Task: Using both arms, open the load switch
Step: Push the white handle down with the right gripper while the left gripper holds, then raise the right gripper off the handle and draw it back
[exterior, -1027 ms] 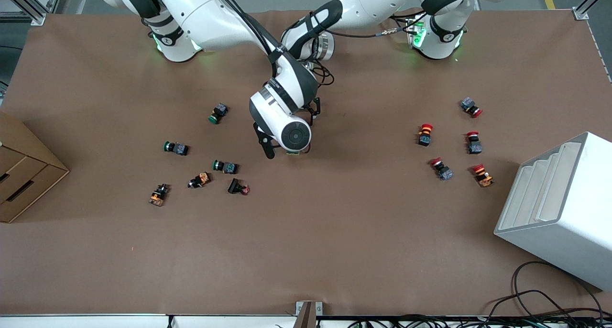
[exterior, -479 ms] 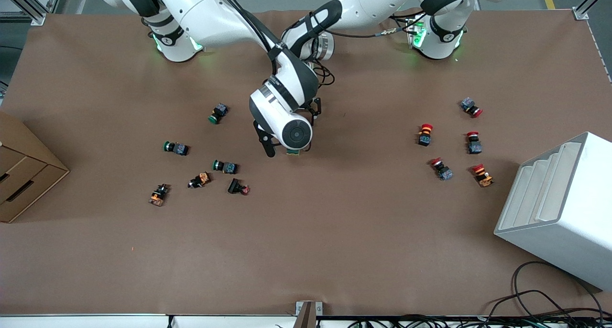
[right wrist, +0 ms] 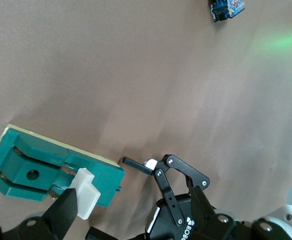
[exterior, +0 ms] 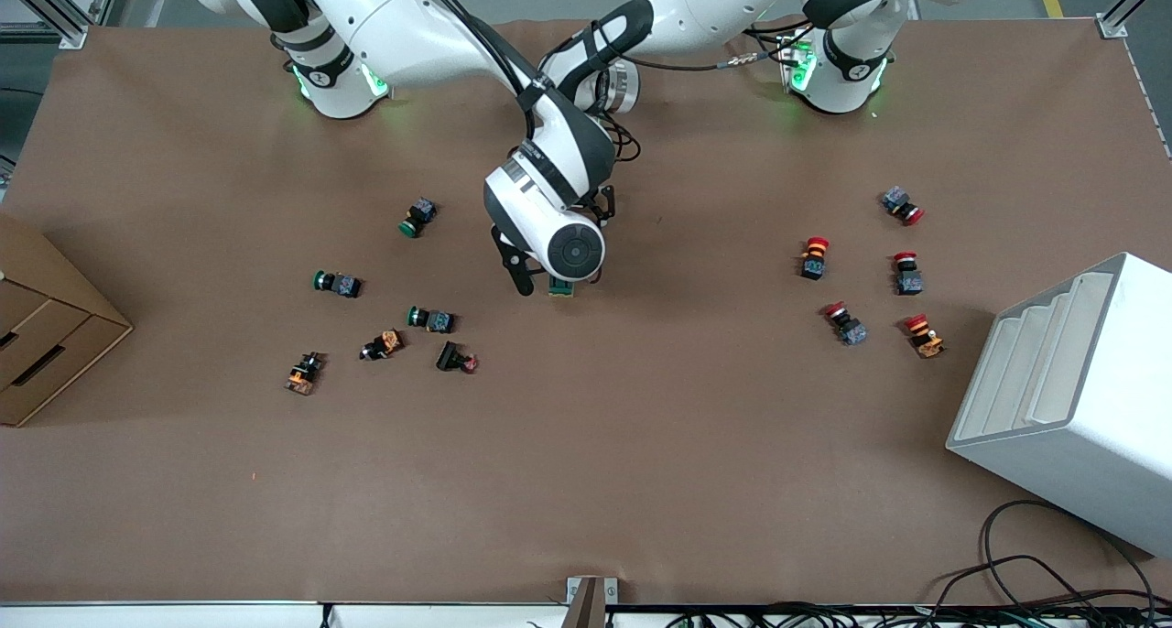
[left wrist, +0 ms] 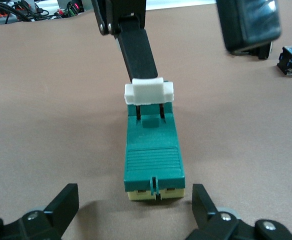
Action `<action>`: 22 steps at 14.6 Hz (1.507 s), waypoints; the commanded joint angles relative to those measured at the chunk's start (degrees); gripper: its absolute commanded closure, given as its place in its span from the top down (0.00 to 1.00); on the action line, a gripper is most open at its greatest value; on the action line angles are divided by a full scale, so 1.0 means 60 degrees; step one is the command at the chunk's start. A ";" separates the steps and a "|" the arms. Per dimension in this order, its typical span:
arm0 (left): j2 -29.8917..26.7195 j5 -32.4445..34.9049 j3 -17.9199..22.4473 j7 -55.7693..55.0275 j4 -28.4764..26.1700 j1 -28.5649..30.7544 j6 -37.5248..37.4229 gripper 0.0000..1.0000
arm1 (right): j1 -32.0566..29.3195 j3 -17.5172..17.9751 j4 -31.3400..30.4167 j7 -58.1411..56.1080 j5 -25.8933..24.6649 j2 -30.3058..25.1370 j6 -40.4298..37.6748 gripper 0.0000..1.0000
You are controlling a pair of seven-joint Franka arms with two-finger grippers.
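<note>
The load switch [left wrist: 153, 155] is a dark green block with a white tab [left wrist: 150, 93], standing upright near the table's middle. In the front view only its end [exterior: 560, 287] shows under the right arm's wrist. My left gripper [left wrist: 134, 206] is open and low over the table, its fingers [left wrist: 65, 205] just short of the switch's cream end. My right gripper [left wrist: 191, 45] is open too, with one finger [left wrist: 137, 50] against the white tab and the other clear of the switch. The right wrist view shows the switch [right wrist: 45, 167], my right gripper [right wrist: 134, 207] and the tab [right wrist: 85, 194] beside one finger.
Green-capped buttons [exterior: 418, 216] and orange-bodied parts [exterior: 383, 344] lie toward the right arm's end. Red-capped buttons [exterior: 813, 257] lie toward the left arm's end, near a white rack [exterior: 1071, 399]. A cardboard drawer box [exterior: 46, 326] stands at the right arm's end. Cables [exterior: 1035, 573] trail at the front edge.
The right arm's wrist has shifted slightly toward the left arm's end of the table, staying over the switch. The left gripper has barely moved.
</note>
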 commanded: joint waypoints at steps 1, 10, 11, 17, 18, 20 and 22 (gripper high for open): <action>0.0071 0.0014 0.0087 -0.0186 0.0023 -0.0159 -0.0106 1.00 | 0.0129 -0.0002 -0.0290 0.0082 0.0142 -0.0100 0.0218 1.00; 0.0056 0.0014 0.0087 -0.0172 0.0023 -0.0159 -0.0106 1.00 | 0.0261 -0.0002 -0.0700 0.0067 0.0113 -0.0026 0.0615 1.00; 0.0027 0.0014 0.0087 -0.0099 0.0023 -0.0159 -0.0106 1.00 | 0.0261 -0.0002 -0.0700 0.0067 0.0113 -0.0026 0.0615 1.00; -0.0046 -0.0015 0.0072 -0.0040 0.0038 -0.0130 -0.0106 1.00 | -0.0205 -0.0221 -0.0467 -0.0924 -0.0048 -0.0639 0.0410 1.00; -0.0061 -0.0015 0.0072 -0.0025 0.0038 -0.0116 -0.0106 1.00 | -0.0381 -0.0280 -0.0466 -0.1422 -0.0266 -0.0932 0.0250 1.00; -0.0164 -0.0044 0.0058 0.0033 0.0067 -0.0086 -0.0135 1.00 | -0.0748 -0.0281 -0.0539 -0.2796 -0.1011 -0.1445 -0.0029 1.00; -0.0339 -0.0583 0.0014 0.0543 0.0111 -0.0071 -0.0135 1.00 | -0.1201 -0.0295 -0.0598 -0.4028 -0.1394 -0.1972 -0.0249 1.00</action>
